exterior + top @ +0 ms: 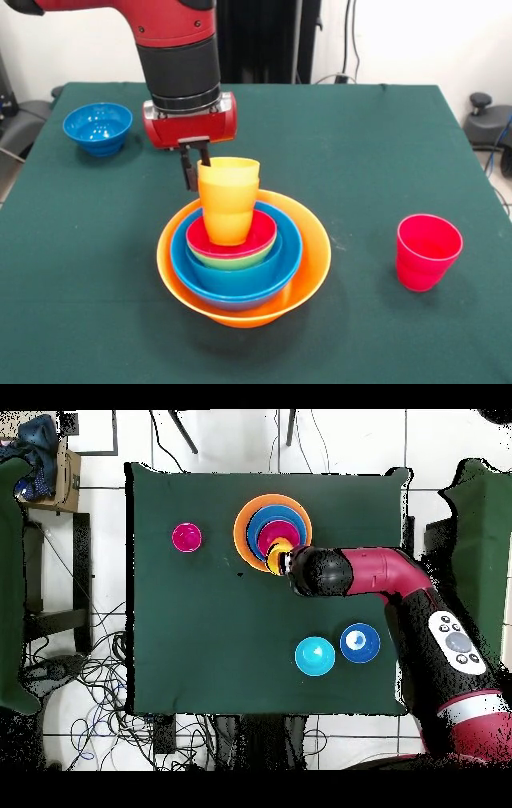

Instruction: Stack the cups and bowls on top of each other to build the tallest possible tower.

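From the front view, the red and black arm's gripper (194, 166) hung at the left rim of the yellow plastic cups (228, 202), two glossy tumblers nested one in the other. Dark fingers (188, 170) reached down on either side of that rim; they pinched the cup wall. The cups stood upright in a small red bowl (237, 238), which sat in a green bowl (234, 260), then a blue bowl (244, 276), all inside the very large orange bowl (300, 272) that formed the tower's base. A pink-red plastic cup (427, 250) waited well apart on the green tablecloth (360, 144), and a loose blue bowl (98, 126) sat near a far corner.

From overhead, the arm's wrist hid the gripper and part of the yellow cups (276, 556). A light-blue bowl (314, 656) and a dark-blue bowl (359, 642) lay side by side.

The step appeared to be moving the yellow cup; a straight, slow lift clear of the rim would likely keep the stack centred.
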